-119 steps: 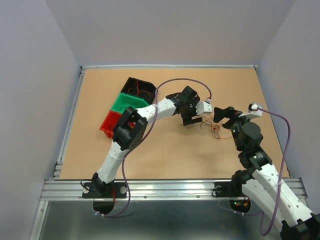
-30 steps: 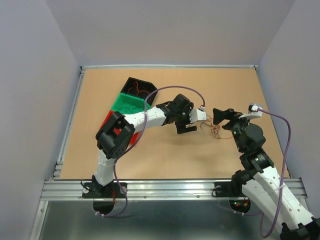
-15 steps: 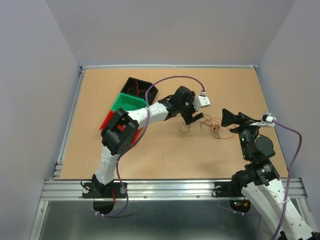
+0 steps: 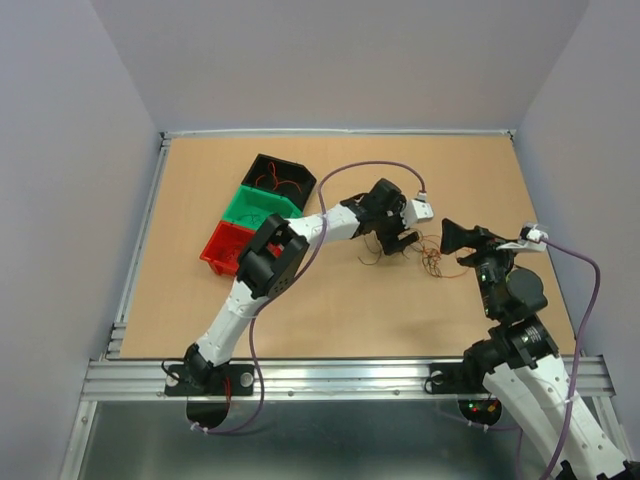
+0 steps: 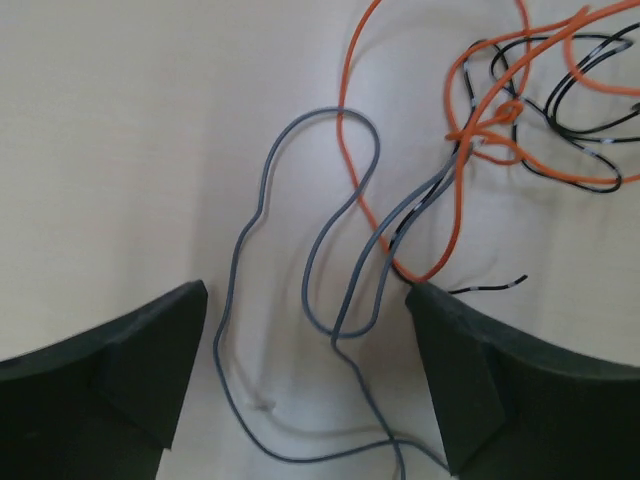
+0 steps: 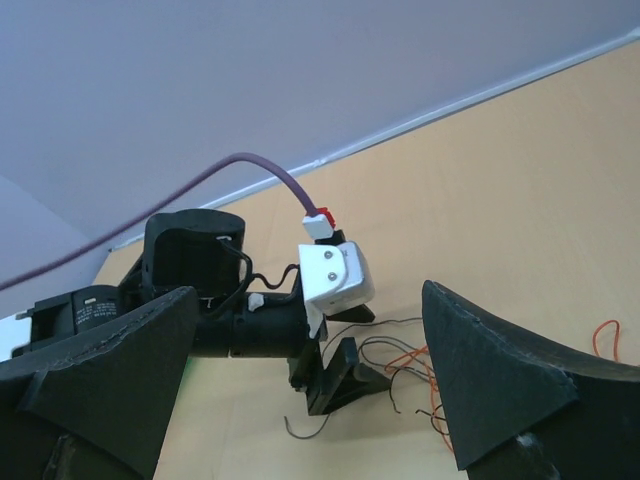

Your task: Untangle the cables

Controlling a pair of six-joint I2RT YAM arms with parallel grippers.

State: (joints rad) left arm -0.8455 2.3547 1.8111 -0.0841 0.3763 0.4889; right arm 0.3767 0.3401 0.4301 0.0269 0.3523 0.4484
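Observation:
The cables [image 4: 432, 257] are a small bunch of thin orange, black and grey wires lying on the table between my two grippers. My left gripper [image 4: 398, 241] is open and low over the bunch's left side. In the left wrist view its jaws [image 5: 305, 300] straddle a loose grey wire [image 5: 262, 215] on the table, with orange wire [image 5: 468, 130] and black wire [image 5: 570, 100] beyond. My right gripper [image 4: 453, 239] is open and empty, just right of the bunch and pointing at it. In the right wrist view [image 6: 310, 295] I see the left gripper [image 6: 350, 375] and the wires [image 6: 415, 365].
Three small bins stand in a diagonal row at the left: black [image 4: 297, 170] with red wires inside, green [image 4: 262, 207], and red [image 4: 215, 247]. The left arm's lilac cable [image 4: 355, 166] arcs above its wrist. Grey walls enclose the table.
My left gripper has shifted a little right, toward the bunch, with a grey wire trailing behind it. The right arm drew back to the right a second ago and now holds still.

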